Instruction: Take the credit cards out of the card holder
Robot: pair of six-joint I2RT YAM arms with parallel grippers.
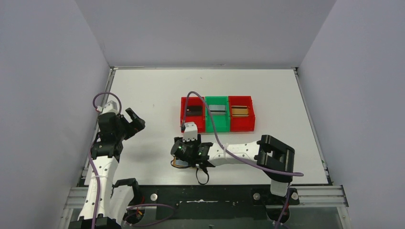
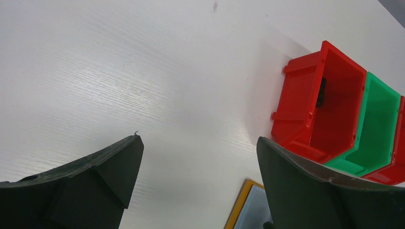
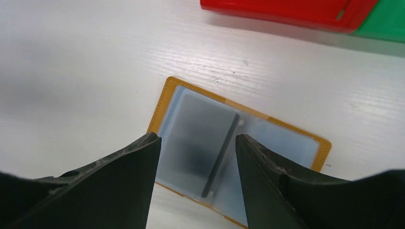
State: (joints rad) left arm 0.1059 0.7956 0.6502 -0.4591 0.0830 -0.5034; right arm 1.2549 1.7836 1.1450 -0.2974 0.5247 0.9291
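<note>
While the card holder (image 3: 200, 138) lies opened flat on the table (image 1: 143, 86) near its front edge, the right gripper (image 3: 196, 143) hangs directly over it, fingers spread and grasping nothing.
The holder's pale inner pockets face up; whether a card sits in them cannot be told. Just beyond it, 3 bins stand in a touching row: the black card (image 1: 194, 110) in the left red bin (image 1: 183, 117), the silver-grey card (image 1: 217, 109) in the green bin (image 1: 207, 119), and the gold-brown card (image 1: 240, 111) in the right red bin (image 1: 251, 118). The left gripper (image 2: 199, 140) is raised over the table well to the left, fingers released and empty.
</note>
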